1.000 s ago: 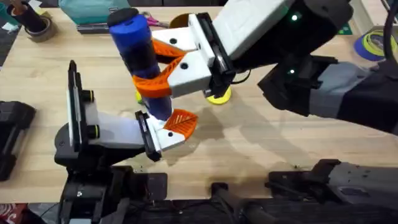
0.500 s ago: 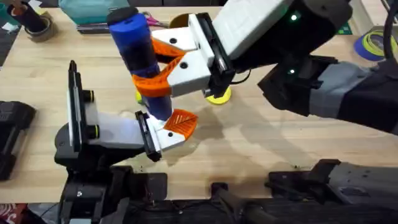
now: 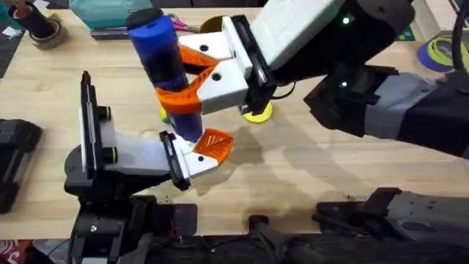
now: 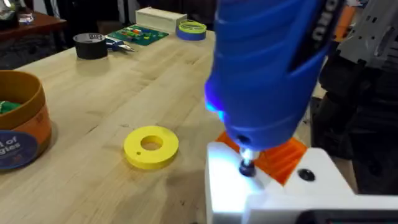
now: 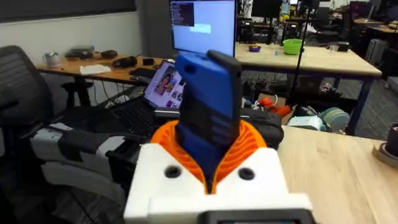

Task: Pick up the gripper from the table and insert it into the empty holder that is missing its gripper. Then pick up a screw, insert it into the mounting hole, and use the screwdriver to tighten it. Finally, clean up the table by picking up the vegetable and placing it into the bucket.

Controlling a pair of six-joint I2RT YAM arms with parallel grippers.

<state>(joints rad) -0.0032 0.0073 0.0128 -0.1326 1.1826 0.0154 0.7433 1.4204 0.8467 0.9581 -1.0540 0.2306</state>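
Here, the left gripper (image 3: 209, 150), jaws parted, is presenting its holder (image 4: 261, 186) while the right gripper (image 3: 192, 77) is clasping the screwdriver (image 3: 167, 70), bit seated in the mounting hole; keeping it upright seems wise. A yellow disc (image 4: 151, 146) and the bucket (image 4: 22, 127) are lying nearby on the tabletop (image 3: 308, 176).

In the overhead frame's upper middle, the thick blue pen-shaped electric screwdriver (image 3: 163, 62) stands clamped between the right gripper's (image 3: 192, 79) orange ribbed pads. Below it, at centre left, sits the left gripper (image 3: 201, 150), the bit touching its white mount. A flat yellow ring-shaped disc (image 3: 258, 112) lies right of both on the pale wooden table (image 3: 330, 169).
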